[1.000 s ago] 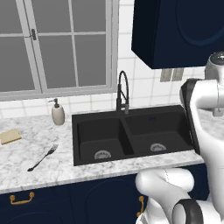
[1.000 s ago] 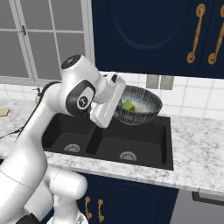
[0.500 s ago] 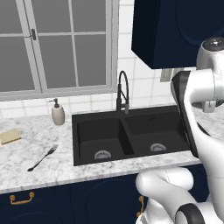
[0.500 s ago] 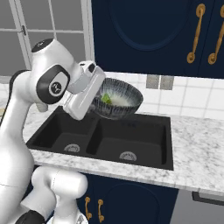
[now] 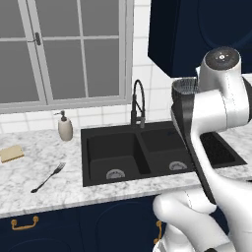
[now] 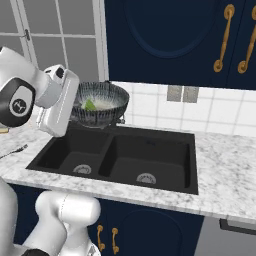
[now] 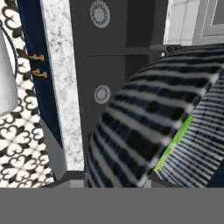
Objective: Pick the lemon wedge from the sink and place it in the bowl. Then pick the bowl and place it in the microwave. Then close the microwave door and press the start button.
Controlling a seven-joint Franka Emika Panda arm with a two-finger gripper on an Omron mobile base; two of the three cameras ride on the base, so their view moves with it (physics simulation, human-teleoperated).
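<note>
My gripper (image 6: 76, 104) is shut on the left rim of the bowl (image 6: 102, 101), which hangs level above the left part of the black sink (image 6: 120, 156). The dark line-patterned bowl holds the small yellow-green lemon wedge (image 6: 90, 105) on its pale inside. In the left base view the bowl's rim (image 5: 185, 86) peeks out from behind my upper arm, right of the arched faucet (image 5: 138, 104). In the hand view the bowl's striped side (image 7: 144, 127) looms close, with the lemon wedge (image 7: 176, 139) showing green at its rim and the sink (image 7: 109, 57) beneath.
On the marble counter (image 5: 29, 197) left of the sink lie a fork (image 5: 47, 177) and a sponge (image 5: 11, 153), with a soap dispenser (image 5: 65, 127) by the window. Dark blue upper cabinets (image 6: 165, 40) hang above the sink, close over the bowl.
The arm has swung the bowl with the wedge leftward and slightly up over the sink. The hand still grips the rim. The cameras have not moved.
</note>
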